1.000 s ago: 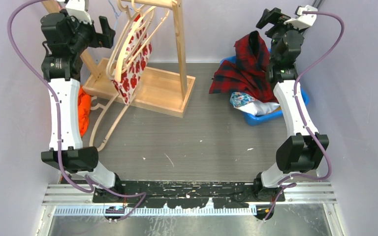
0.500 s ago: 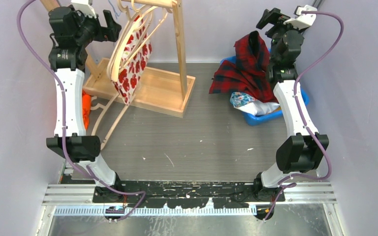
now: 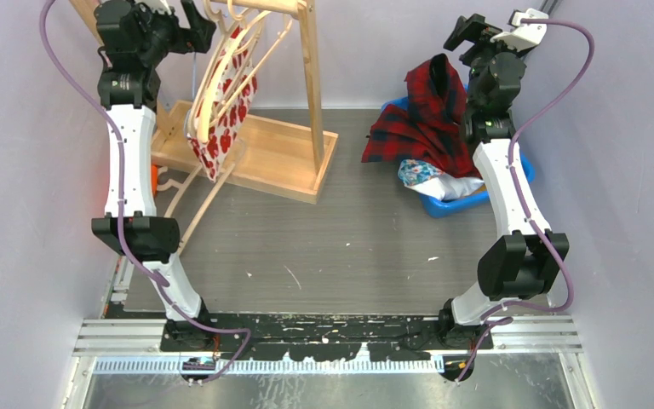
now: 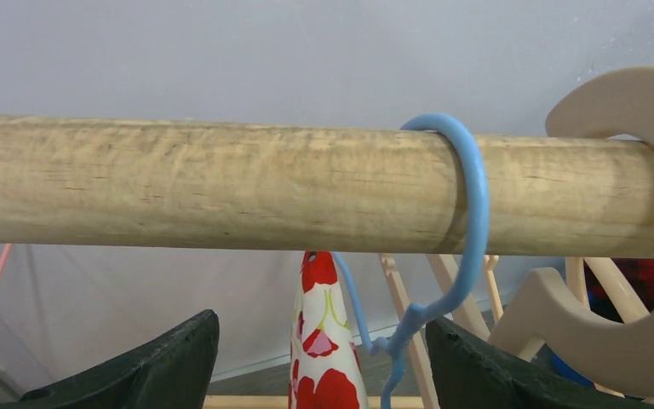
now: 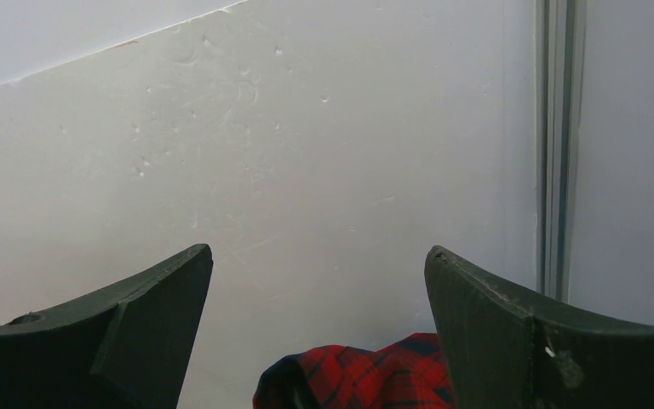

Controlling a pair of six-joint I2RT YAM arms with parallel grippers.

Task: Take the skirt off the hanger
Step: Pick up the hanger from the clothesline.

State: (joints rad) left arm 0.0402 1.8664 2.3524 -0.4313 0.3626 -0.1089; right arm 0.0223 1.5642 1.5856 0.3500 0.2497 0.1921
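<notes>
The skirt (image 3: 221, 119), white with red flowers, hangs from a thin blue hanger whose hook (image 4: 468, 213) loops over the wooden rail (image 4: 221, 183) of the rack. My left gripper (image 3: 197, 25) is open, high at the rail's left end. In the left wrist view its jaws (image 4: 322, 322) stand wide just under the rail, with the top of the skirt (image 4: 324, 341) and the hanger's neck between them, not touching. My right gripper (image 3: 468, 30) is open and empty, raised above a red plaid garment (image 3: 426, 111); in the right wrist view it (image 5: 319, 251) faces the wall.
Empty wooden hangers (image 3: 260, 43) hang on the same rail, their hooks (image 4: 622, 111) right of the blue hook. The rack's wooden base (image 3: 272, 158) sits at the back left. More wooden hangers (image 3: 192, 213) lie on the floor. A blue bin (image 3: 468, 200) holds clothes at the right.
My left arm has moved right and up, bringing its gripper to the rail by the blue hook. The skirt has swung slightly left. The right arm has not moved.
</notes>
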